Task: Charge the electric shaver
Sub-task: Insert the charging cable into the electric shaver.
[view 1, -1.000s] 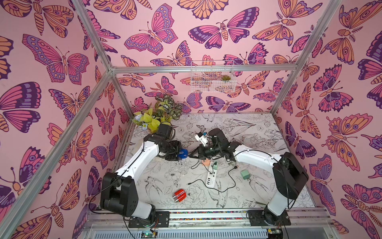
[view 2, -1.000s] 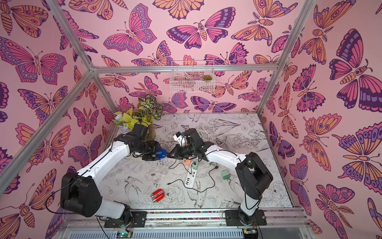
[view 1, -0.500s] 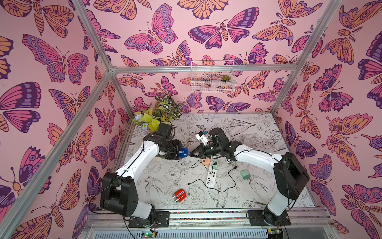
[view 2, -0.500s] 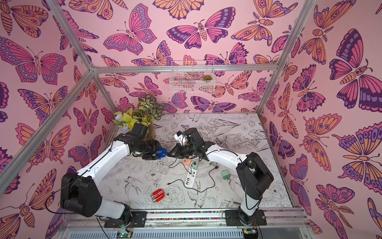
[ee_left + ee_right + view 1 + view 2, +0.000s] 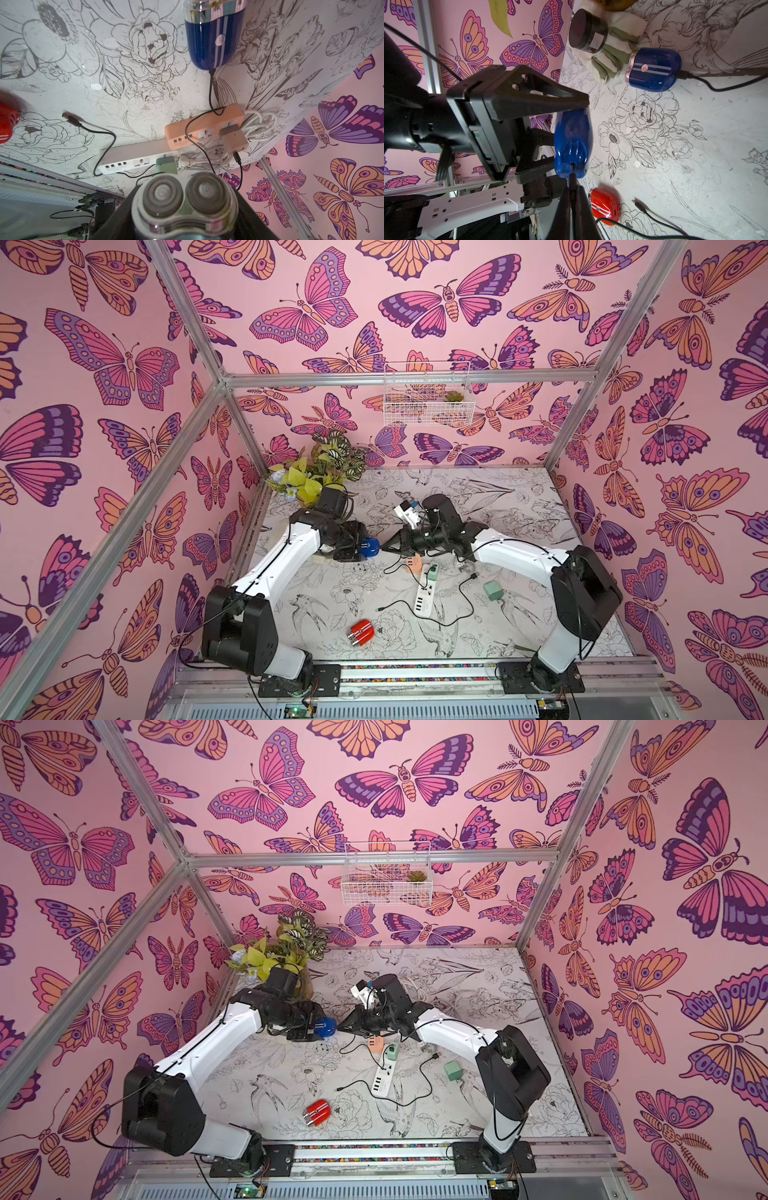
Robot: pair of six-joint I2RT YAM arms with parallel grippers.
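The blue shaver [image 5: 370,548] hung well above the flower-printed surface [image 5: 519,497], left of centre. The left hand [image 5: 570,133] grasped its glossy rounded body, and its two round cutting heads [image 5: 182,195] faced that wrist. The right hand [image 5: 572,188] was clenched on a black cable plug [image 5: 572,178] touching the shaver's base. A second blue shaver [image 5: 654,69] lay cabled beside a black jar [image 5: 586,33] and folded cloth [image 5: 614,52]. Nearer lay a peach power strip [image 5: 411,565], a white power strip [image 5: 426,595], a loose black cable [image 5: 71,120], a green adapter [image 5: 493,590] and a shiny red shaver [image 5: 360,632]. A leafy plant [image 5: 320,472] filled the far-left corner.
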